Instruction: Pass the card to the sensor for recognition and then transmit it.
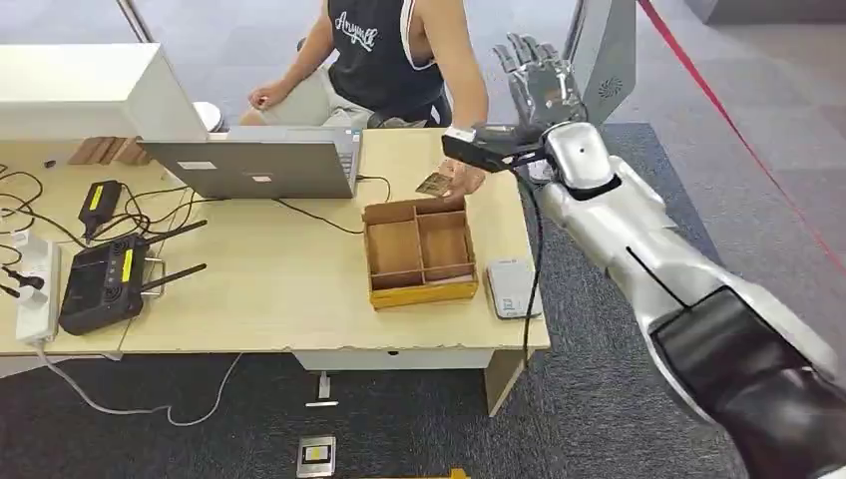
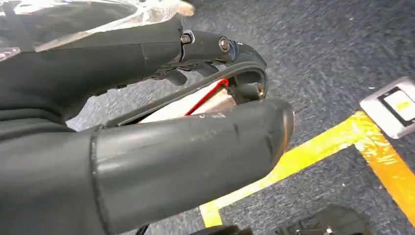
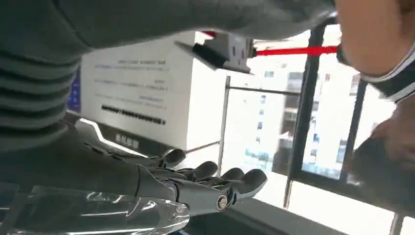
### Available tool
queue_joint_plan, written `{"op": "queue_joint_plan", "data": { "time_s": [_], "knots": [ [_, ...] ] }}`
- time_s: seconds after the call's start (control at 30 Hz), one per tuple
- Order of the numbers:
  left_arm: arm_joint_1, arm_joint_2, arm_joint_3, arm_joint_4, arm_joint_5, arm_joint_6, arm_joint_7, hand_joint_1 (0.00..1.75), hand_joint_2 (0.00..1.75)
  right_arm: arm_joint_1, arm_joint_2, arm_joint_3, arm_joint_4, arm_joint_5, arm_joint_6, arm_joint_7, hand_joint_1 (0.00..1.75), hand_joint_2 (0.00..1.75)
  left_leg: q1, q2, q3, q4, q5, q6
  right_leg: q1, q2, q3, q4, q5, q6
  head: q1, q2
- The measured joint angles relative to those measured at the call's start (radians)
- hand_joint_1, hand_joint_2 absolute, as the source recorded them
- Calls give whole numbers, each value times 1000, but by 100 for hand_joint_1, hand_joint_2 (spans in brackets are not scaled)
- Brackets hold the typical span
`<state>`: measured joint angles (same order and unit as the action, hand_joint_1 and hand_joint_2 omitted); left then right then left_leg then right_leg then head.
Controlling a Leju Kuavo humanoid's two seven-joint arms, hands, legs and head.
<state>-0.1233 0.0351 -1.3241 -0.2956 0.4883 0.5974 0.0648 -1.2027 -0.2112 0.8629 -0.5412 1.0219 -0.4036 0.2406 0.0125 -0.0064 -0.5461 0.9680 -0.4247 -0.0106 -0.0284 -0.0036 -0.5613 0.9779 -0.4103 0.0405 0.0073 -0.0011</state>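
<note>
Left hand (image 2: pixel 161 147): hung over the carpet, fingers curled, nothing clearly held.
Card (image 1: pixel 435 184): was held just behind the box (image 1: pixel 419 249), in a person's fingers (image 1: pixel 463 178).
Right hand (image 1: pixel 539 78): was raised beyond the table's far right corner, fingers spread, empty.

1. Light wooden table (image 1: pixel 279 299) stands on dark grey carpet (image 1: pixel 599 399).
2. Grey laptop (image 1: pixel 254 165) at the far edge, its cable running toward the divided box.
3. Divided wooden box (image 1: pixel 420 249) right of centre; a card (image 1: pixel 435 184) is held just beyond it.
4. Small grey flat device (image 1: pixel 513 288) beside the box, at the right edge.
5. Black controller with antennas (image 1: pixel 105 279), a black-and-yellow unit (image 1: pixel 99 205), a white power strip (image 1: pixel 38 289) and loose cables on the left end.
6. Floor: a small grey plate (image 1: pixel 317 456) and yellow tape (image 2: pixel 313 152).
</note>
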Motion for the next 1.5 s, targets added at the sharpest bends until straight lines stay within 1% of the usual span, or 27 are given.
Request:
{"op": "queue_joint_plan", "data": {
  "time_s": [0.07,0.1,0.2,0.3,0.4,0.5,0.6,0.63,0.67,0.73,0.77,0.83,0.87,0.93,1.0,1.03,1.17,1.3,1.43,1.5],
  "knots": [
    [2,-1,2,0,18,7,4,0,0,0,-68,-14,-63,19,1,30,0,0,0,1,0,1,-1,1,0,0,0,-1,0,0,0,0],
    [2,-2,3,0,28,11,6,0,0,3,-112,-24,-97,20,1,43,0,0,0,1,0,1,-1,1,0,0,0,-1,0,1,0,0],
    [4,-4,11,-1,38,13,7,0,0,11,-207,-58,-182,16,1,48,0,0,0,1,-2,1,-1,1,-1,1,0,-1,1,1,0,0],
    [3,-6,18,-1,40,14,7,0,0,23,-268,-78,-247,17,2,50,0,0,0,5,0,1,-1,1,-1,6,-1,-1,2,2,2,0],
    [1,-8,24,-2,63,24,7,0,0,42,-318,-95,-300,13,-13,96,0,0,0,5,1,1,-1,1,0,7,-1,-1,2,2,-2,0],
    [5,-16,34,-2,101,44,13,0,0,82,-411,-150,-351,-72,-65,160,0,0,0,-2,0,2,0,1,0,0,0,-1,1,2,-1,0],
    [9,-29,50,-3,143,55,24,0,0,180,-518,-244,-384,-216,-169,194,0,0,0,-2,0,2,-2,3,0,-2,4,-4,0,4,0,0],
    [10,-32,54,-3,152,57,27,0,0,220,-542,-272,-387,-252,-196,202,0,0,0,-2,1,2,-3,4,0,-1,5,-5,0,4,-1,0],
    [10,-39,61,-3,162,59,30,0,0,274,-577,-321,-388,-308,-236,206,0,0,0,-1,2,3,-4,5,0,-1,5,-5,0,5,-1,0],
    [10,-48,75,-3,170,61,35,0,0,373,-628,-401,-383,-376,-270,201,0,0,0,-1,0,2,-6,6,0,0,6,-6,0,5,2,0],
    [10,-53,81,-2,169,61,36,0,0,424,-642,-437,-376,-398,-279,186,0,0,0,1,1,2,-6,6,0,2,5,-6,0,5,1,0],
    [7,-64,99,-2,159,61,39,0,0,500,-654,-508,-350,-412,-285,148,0,0,-1,2,0,2,-7,6,-1,3,5,-6,0,5,2,0],
    [6,-69,107,-1,152,61,39,0,0,530,-655,-539,-331,-418,-286,139,0,0,-1,2,0,2,-7,6,-1,4,5,-6,0,5,1,0],
    [5,-81,128,0,131,61,39,0,0,590,-646,-600,-285,-407,-287,120,0,0,0,1,1,2,-7,6,0,3,5,-6,0,5,1,0],
    [6,-89,151,2,104,61,39,0,0,645,-628,-667,-240,-368,-287,91,0,0,0,1,0,1,-6,6,0,3,5,-6,0,5,1,0],
    [6,-92,159,2,95,61,39,0,0,668,-617,-696,-224,-353,-287,87,0,0,0,1,1,1,-6,6,0,3,5,-6,0,5,1,0],
    [8,-103,206,3,47,61,41,0,0,748,-563,-824,-148,-314,-287,70,0,0,0,1,0,0,-5,6,0,1,5,-6,0,5,1,0],
    [13,-109,256,3,-20,61,61,0,0,799,-500,-943,-86,-228,-282,52,0,0,0,2,1,0,-6,6,0,2,4,-6,-1,5,0,0],
    [18,-113,287,3,-23,61,61,0,0,822,-441,-1020,-2,-240,-285,27,0,0,0,2,2,0,-6,6,0,2,5,-6,-2,5,1,0],
    [19,-117,301,3,-23,61,68,0,0,832,-407,-1043,37,-236,-285,29,0,0,0,2,1,-1,-6,6,0,2,5,-5,-2,5,1,0]
  ]
}}
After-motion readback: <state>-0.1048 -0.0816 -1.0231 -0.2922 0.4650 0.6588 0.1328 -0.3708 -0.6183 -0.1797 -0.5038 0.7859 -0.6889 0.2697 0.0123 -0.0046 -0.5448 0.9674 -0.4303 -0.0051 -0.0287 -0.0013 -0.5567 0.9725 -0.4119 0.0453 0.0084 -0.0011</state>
